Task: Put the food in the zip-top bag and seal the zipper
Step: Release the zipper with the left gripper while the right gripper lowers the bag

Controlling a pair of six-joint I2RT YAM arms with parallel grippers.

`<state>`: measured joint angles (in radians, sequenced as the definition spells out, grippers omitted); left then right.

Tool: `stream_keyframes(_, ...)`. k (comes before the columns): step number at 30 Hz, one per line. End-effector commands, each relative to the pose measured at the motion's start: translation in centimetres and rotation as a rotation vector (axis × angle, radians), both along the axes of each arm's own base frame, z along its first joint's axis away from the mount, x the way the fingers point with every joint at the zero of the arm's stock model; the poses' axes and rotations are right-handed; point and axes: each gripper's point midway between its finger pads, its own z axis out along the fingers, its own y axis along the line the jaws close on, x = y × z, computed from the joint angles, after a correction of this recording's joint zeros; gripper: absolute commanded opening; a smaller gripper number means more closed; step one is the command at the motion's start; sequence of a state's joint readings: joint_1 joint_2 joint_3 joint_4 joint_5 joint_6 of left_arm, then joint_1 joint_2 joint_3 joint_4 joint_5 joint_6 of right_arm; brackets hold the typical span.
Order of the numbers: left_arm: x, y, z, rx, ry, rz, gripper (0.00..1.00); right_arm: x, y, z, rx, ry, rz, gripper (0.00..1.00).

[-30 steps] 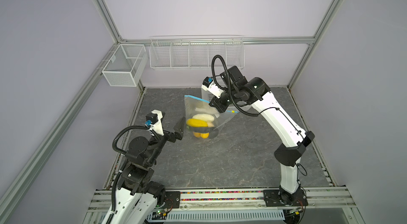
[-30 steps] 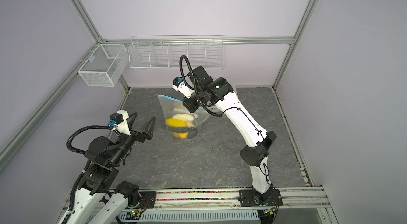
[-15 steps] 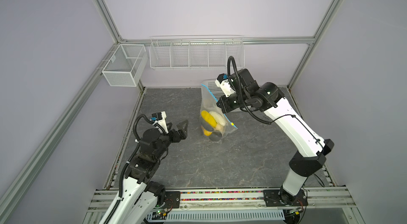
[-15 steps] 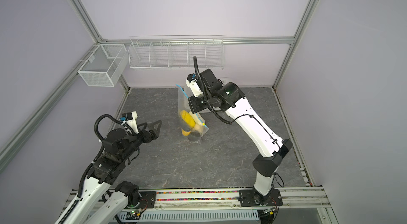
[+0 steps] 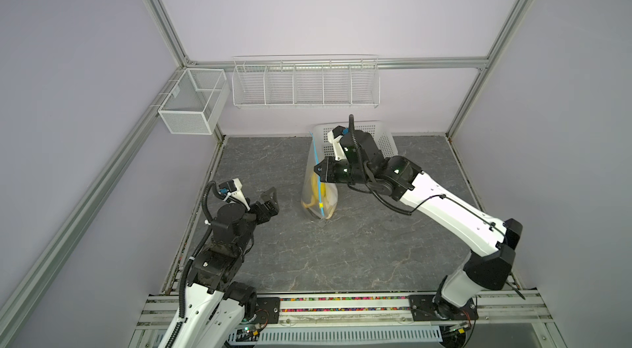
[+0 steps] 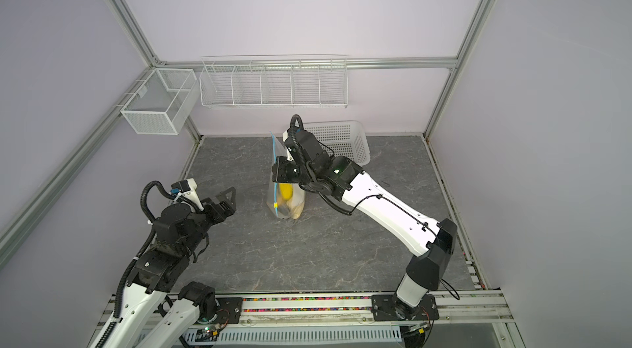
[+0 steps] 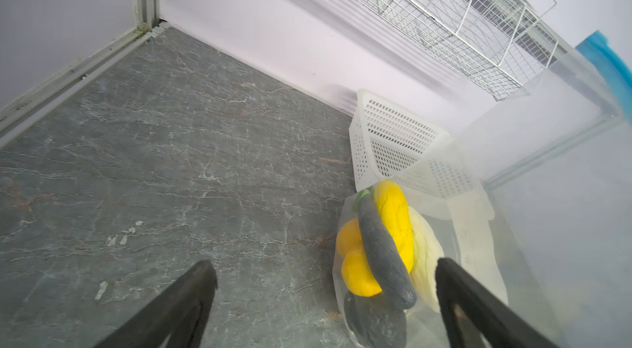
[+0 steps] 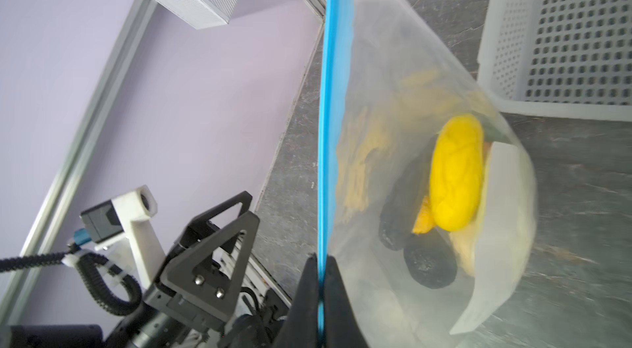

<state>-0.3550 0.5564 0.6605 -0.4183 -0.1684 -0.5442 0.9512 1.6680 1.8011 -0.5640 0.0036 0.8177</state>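
The left hand (image 5: 272,200) hovers wide open and empty over the desk's (image 5: 307,254) left side, with bare room around it. Toward the back edge, the right hand (image 5: 317,172) is pinched shut on the blue zipper (image 5: 318,189), and the clear bag (image 5: 330,199) hangs from it. Yellow and dark food (image 7: 383,243) sits bunched at the bottom.

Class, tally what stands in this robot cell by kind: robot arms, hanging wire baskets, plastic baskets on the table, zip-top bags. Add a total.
Robot arms: 2
Hanging wire baskets: 2
Plastic basket: 1
Zip-top bag: 1
Total: 6
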Motion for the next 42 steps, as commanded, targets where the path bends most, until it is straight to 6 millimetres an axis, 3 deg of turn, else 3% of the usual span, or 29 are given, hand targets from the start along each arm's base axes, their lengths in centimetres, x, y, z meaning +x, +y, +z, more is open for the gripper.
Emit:
stream_keyframes(1, -0.1, 1.3, 1.0, 0.013, -0.015, 0.064, 1.00, -1.7, 2.5, 5.9, 0.231, -0.018, 0.014, 0.07)
stream_keyframes(3, 0.0, 1.5, 1.2, 0.019, -0.019, 0.075, 0.99, -2.4, 2.1, 5.8, 0.236, -0.021, 0.009, 0.07)
stream_keyframes(6, 0.1, 1.4, 1.1, 0.019, -0.019, 0.073, 1.00, -2.2, -0.6, 3.4, 0.216, -0.002, -0.060, 0.07)
stream_keyframes(10, 0.6, 1.1, 0.5, 0.008, -0.011, 0.066, 0.99, -1.5, -4.6, -0.8, 0.193, 0.070, -0.134, 0.07)
stream_keyframes(17, 2.1, 0.2, -0.7, 0.016, 0.078, 0.055, 0.99, -0.9, -13.0, -10.0, 0.083, 0.198, -0.282, 0.07)
stream_keyframes(22, 2.5, -0.3, -2.9, 0.017, 0.122, 0.038, 0.99, -0.9, -17.8, -14.3, 0.014, 0.244, -0.358, 0.06)
stream_keyframes(26, 2.6, -1.5, -3.8, -0.027, 0.130, -0.010, 0.99, -1.1, -19.8, -17.7, -0.043, 0.299, -0.354, 0.06)
stream_keyframes(30, 2.3, -0.8, -5.6, 0.017, 0.193, 0.022, 0.99, -1.4, -20.9, -20.2, -0.170, 0.308, -0.312, 0.06)
stream_keyframes(34, 2.0, -1.4, -7.5, 0.018, 0.246, -0.012, 0.99, -1.2, -21.6, -21.4, -0.224, 0.302, -0.294, 0.06)
stream_keyframes(42, 2.3, -3.8, -9.4, -0.060, 0.246, -0.116, 0.99, 0.2, -25.1, -24.6, -0.374, 0.303, -0.296, 0.06)
